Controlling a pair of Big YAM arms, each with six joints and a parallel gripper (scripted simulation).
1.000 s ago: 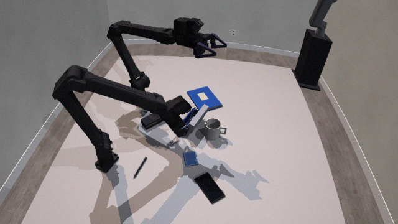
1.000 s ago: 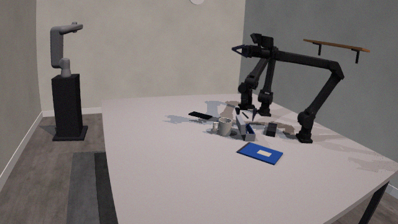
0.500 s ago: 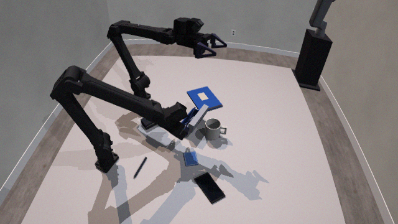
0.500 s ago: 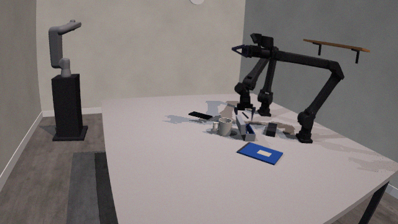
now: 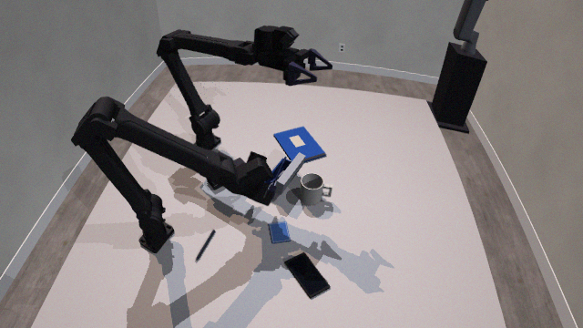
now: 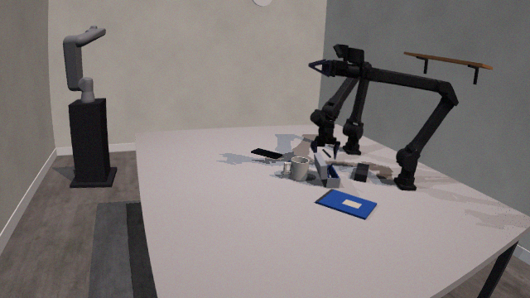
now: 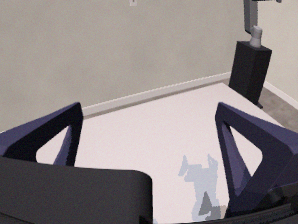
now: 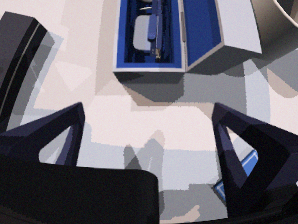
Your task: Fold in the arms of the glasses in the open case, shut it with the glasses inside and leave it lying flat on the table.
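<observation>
- Blue lining shows in the open case (image 5: pixel 291 172) (image 6: pixel 332 182) (image 8: pixel 150 74) on the table (image 5: pixel 387 159) (image 6: pixel 232 232) (image 7: pixel 125 145) (image 8: pixel 55 95), with the glasses (image 8: pixel 142 36) lying inside it, partly cut off by the edge of the right wrist view.
- Its lid (image 6: pixel 320 165) (image 8: pixel 241 27) stands raised on the side towards the mug (image 5: pixel 311 195) (image 6: pixel 299 170) (image 8: pixel 281 24).
- The right gripper (image 5: pixel 279 174) (image 6: pixel 326 149) (image 8: pixel 148 109) is spread wide near the case, nothing between its fingers.
- The left gripper (image 5: pixel 323 74) (image 6: pixel 310 64) (image 7: pixel 149 109) is also wide open and carries nothing, held high and well apart from the case.
- The step in hand looks like readying the glasses for closing. A dark strip beside a lens may be one of their arms, but whether both are folded I cannot tell.
- If an arm is still out, the next move calls for a light inward push with a fingertip, without lifting the frame.
- If both are in, the right gripper should get behind the raised lid and swing it over.
- The mug is close on that side, so the approach could knock it, and a hard push could slide the case.
</observation>
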